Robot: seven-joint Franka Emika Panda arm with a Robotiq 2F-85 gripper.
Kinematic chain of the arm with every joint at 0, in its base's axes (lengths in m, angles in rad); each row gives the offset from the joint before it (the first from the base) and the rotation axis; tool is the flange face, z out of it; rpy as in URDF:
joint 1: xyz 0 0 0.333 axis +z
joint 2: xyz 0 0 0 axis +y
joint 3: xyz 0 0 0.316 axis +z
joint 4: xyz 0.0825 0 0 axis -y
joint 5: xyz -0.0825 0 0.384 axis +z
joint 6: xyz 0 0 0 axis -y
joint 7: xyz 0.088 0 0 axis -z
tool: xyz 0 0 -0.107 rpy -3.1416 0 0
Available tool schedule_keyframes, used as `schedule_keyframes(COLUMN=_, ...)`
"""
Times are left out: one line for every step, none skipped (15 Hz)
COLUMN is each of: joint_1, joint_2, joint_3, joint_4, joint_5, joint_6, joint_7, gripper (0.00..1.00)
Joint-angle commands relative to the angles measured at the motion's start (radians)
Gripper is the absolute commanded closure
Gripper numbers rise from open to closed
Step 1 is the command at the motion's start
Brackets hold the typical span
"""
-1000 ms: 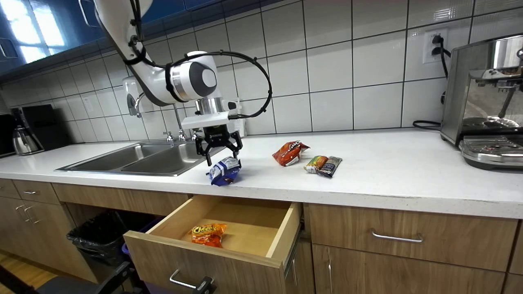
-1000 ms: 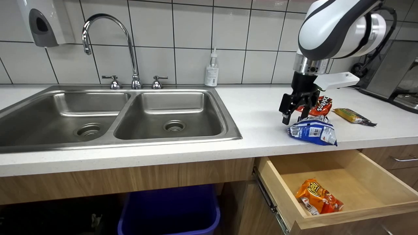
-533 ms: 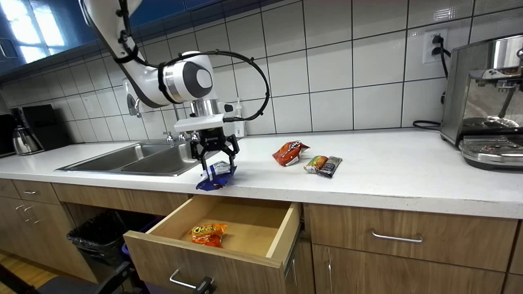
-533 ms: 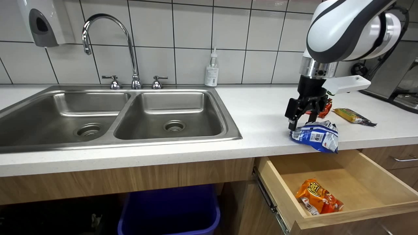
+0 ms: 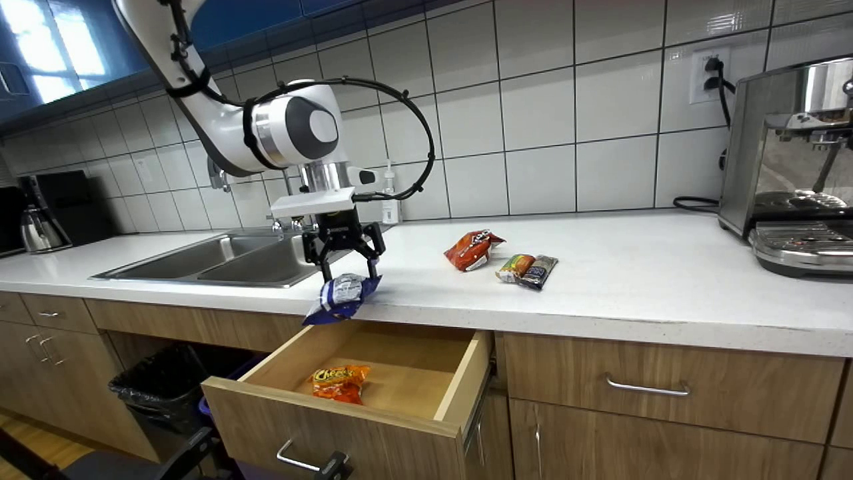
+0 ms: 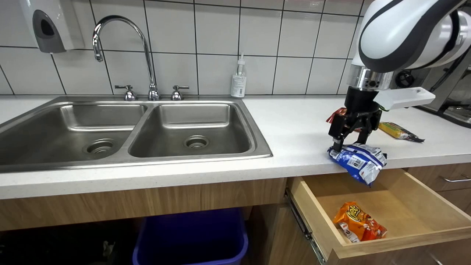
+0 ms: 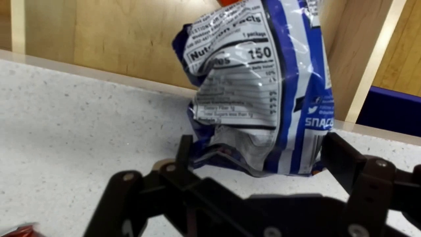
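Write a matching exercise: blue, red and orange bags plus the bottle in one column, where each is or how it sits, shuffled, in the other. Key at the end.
Things
1. blue bag
2. red bag
3. orange bag
4. bottle

Place or state
A. upright by the tiles
B. in the open drawer
C. held by the claw
D. lying loose on the counter

Pairs: 1-C, 2-D, 3-B, 4-A
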Motion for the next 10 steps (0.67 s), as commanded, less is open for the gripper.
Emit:
schedule_keyframes(joint_1=0.006, joint_2=-0.076, joint_3=-0.013, joint_4=-0.080, joint_5=-0.008, joint_6=0.024, joint_7=0.054, gripper=0.00)
schedule_keyframes(joint_1=0.005, joint_2=-0.084, joint_3=-0.015, joint_4=-0.092, joint_5=-0.004, joint_6=0.026, joint_7=0.061, gripper=0.00)
schedule_keyframes(joint_1=0.005, joint_2=-0.093, joint_3=-0.016, joint_4=-0.103, joint_5=-0.002, joint_6=0.027, joint_7=0.068, gripper=0.00)
schedule_keyframes(joint_1=0.005, joint_2=-0.101, joint_3=-0.018, joint_4=-0.115, joint_5=-0.001, joint_6=0.030, joint_7=0.079, gripper=0.00)
schedule_keyframes(joint_1=0.005, joint_2=-0.110, joint_3=-0.020, joint_4=-0.127, joint_5=-0.001, joint_6=0.034, joint_7=0.091, gripper=0.00)
schedule_keyframes(joint_1=0.006, joint_2=-0.117, joint_3=-0.020, joint_4=-0.136, joint_5=-0.001, joint_6=0.035, joint_7=0.102, gripper=0.00)
schedule_keyframes(joint_1=0.007, joint_2=-0.124, joint_3=-0.022, joint_4=-0.147, joint_5=-0.003, joint_6=0.040, joint_7=0.116, gripper=0.00)
schedule_keyframes(joint_1=0.008, joint_2=-0.132, joint_3=-0.023, joint_4=-0.157, joint_5=-0.006, joint_6=0.043, joint_7=0.129, gripper=0.00)
schedule_keyframes(joint_1=0.010, joint_2=-0.140, joint_3=-0.024, joint_4=-0.166, joint_5=-0.010, joint_6=0.045, joint_7=0.144, gripper=0.00)
schedule_keyframes(joint_1=0.011, joint_2=-0.148, joint_3=-0.025, joint_4=-0.178, joint_5=-0.015, joint_6=0.049, joint_7=0.160, gripper=0.00)
